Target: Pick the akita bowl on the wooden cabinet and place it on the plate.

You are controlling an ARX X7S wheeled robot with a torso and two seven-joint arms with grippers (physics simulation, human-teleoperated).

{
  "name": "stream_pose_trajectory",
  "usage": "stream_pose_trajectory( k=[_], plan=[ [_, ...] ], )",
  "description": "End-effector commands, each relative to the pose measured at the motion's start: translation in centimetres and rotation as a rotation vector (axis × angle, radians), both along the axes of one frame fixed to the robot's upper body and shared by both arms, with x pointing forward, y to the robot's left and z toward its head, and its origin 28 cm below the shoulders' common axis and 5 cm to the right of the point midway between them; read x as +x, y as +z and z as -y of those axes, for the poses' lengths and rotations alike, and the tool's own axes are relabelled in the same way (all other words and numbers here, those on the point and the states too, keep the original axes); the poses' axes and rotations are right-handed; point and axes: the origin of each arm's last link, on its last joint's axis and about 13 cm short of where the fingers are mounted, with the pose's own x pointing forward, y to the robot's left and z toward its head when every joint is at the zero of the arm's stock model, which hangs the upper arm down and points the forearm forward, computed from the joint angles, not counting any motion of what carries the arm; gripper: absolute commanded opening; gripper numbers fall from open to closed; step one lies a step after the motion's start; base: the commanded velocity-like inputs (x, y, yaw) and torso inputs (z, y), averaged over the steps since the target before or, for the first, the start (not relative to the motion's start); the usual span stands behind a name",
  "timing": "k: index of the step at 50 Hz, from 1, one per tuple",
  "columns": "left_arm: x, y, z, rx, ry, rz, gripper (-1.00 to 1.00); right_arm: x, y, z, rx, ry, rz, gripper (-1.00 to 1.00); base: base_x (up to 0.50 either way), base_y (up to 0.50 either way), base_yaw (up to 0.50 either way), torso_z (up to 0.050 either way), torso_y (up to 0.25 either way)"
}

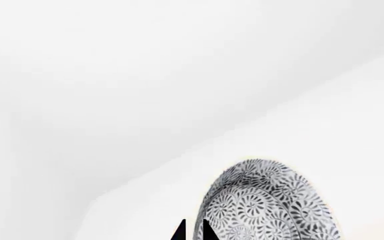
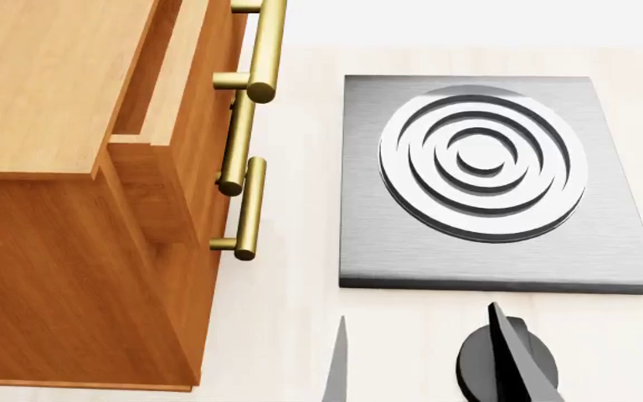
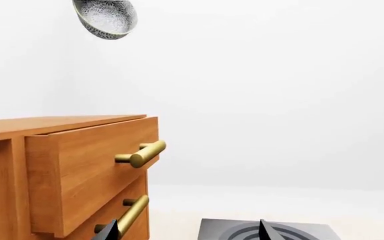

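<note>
Left wrist view: the akita bowl (image 1: 272, 202) fills the lower frame, tilted on its side against white, just beside the left gripper (image 1: 193, 231) tips, which stand close together; whether they clamp its rim I cannot tell.

Head view: the wooden cabinet (image 2: 76, 209) stands beside the grey stove plate (image 2: 489, 180); its top is bare.

Right wrist view: the bowl is high above the cabinet; the right gripper (image 3: 188, 230) is spread apart, grasping nothing.
</note>
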Motion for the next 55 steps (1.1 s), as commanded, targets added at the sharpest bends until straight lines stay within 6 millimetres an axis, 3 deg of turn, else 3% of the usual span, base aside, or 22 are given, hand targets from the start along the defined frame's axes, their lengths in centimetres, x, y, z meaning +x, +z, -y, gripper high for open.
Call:
stream_pose_trajectory(
  k=[1, 7, 20, 39, 55],
  plan=[
    [-2.2, 0.7, 2.1, 0.077, -0.154, 0.133, -1.00, 0.1, 0.3, 0.1, -0.004, -0.010, 0.020, 1.00, 0.00, 0.00, 0.00, 0.000, 0.000],
    [-4.1, 0.7, 3.0, 0.123, -0.259, 0.250, -1.00, 0.1, 0.3, 0.1, -0.006, -0.011, 0.023, 1.00, 0.00, 0.00, 0.00, 0.000, 0.000],
    [-6.2, 0.4, 4.6, 0.156, -0.317, 0.320, -1.00, -0.1, 0.4, 0.2, -0.008, -0.014, 0.027, 1.00, 0.00, 0.00, 0.00, 0.000, 0.000],
    [-8.1, -0.6, 6.3, 0.280, -0.402, 0.403, -1.00, 0.0, 0.5, 0.2, -0.003, -0.013, 0.028, 1.00, 0.00, 0.00, 0.00, 0.000, 0.000],
    [-9.2, -1.0, 6.5, 0.317, -0.484, 0.414, -1.00, -0.1, 0.5, 0.2, -0.005, -0.014, 0.028, 1.00, 0.00, 0.00, 0.00, 0.000, 0.000]
  ],
)
